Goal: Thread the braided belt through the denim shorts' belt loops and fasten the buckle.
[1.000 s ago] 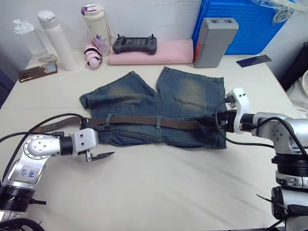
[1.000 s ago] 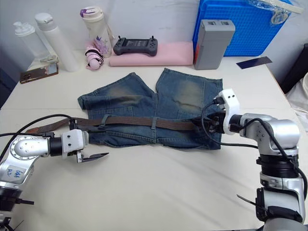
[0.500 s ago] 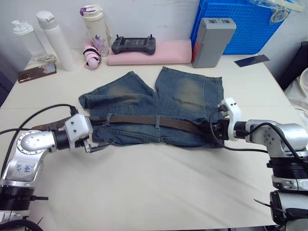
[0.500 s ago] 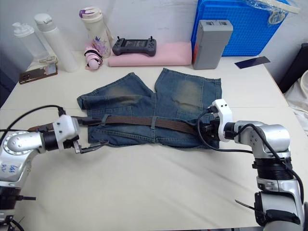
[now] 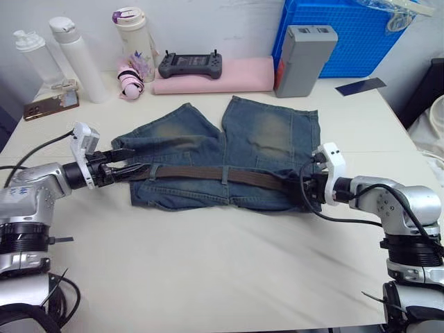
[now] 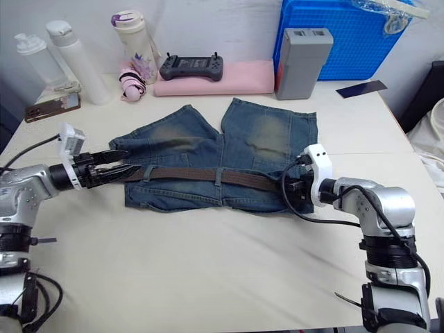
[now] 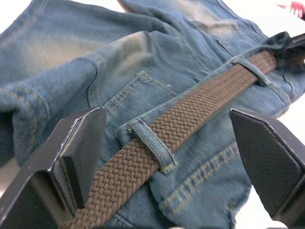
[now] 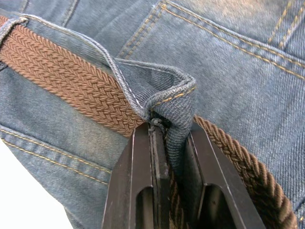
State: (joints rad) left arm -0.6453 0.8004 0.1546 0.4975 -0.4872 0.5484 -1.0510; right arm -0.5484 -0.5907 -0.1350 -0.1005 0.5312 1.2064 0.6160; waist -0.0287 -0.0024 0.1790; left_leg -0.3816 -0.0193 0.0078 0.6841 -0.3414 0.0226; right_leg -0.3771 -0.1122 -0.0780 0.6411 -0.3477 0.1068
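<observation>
The faded denim shorts lie flat mid-table with the braided belt running along the waistband under the belt loops. At the waistband's left end my left gripper is open, one finger on each side of the belt and a loop. My right gripper is at the waistband's right end. Its fingers are shut on a folded edge of denim, and the belt passes right beside them. The buckle is hidden.
Along the back stand two white bottles, a tumbler, a game controller on a pink folded cloth, a grey box and a blue crate. A phone lies at the far left.
My left gripper has swung from in front of the shorts to the waistband's left end, still open. My right gripper has shut on the denim fold at the right end.
</observation>
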